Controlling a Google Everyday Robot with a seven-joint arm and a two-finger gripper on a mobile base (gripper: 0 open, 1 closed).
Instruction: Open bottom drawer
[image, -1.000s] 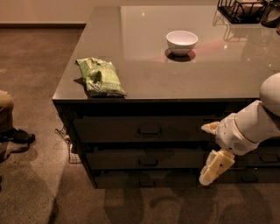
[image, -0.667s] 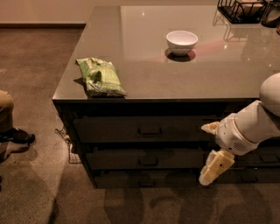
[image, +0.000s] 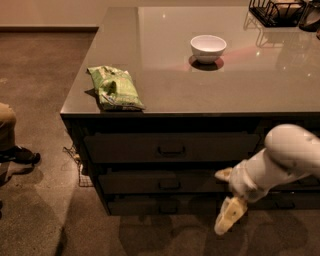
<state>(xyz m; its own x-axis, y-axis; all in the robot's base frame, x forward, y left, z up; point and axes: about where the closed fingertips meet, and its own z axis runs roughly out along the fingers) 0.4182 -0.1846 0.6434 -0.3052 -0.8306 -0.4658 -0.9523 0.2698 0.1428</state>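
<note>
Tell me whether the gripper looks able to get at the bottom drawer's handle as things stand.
Probably yes. The gripper hangs open in front of the bottom drawer, at its height and just right of its handle. Nothing visible stands between them.

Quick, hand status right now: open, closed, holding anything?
Hand: open, holding nothing, low in front of the right part of the bottom drawer.

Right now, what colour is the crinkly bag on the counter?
The crinkly plastic bag is green, seen in the camera view; the cream end effector hangs low, bottom right.
</note>
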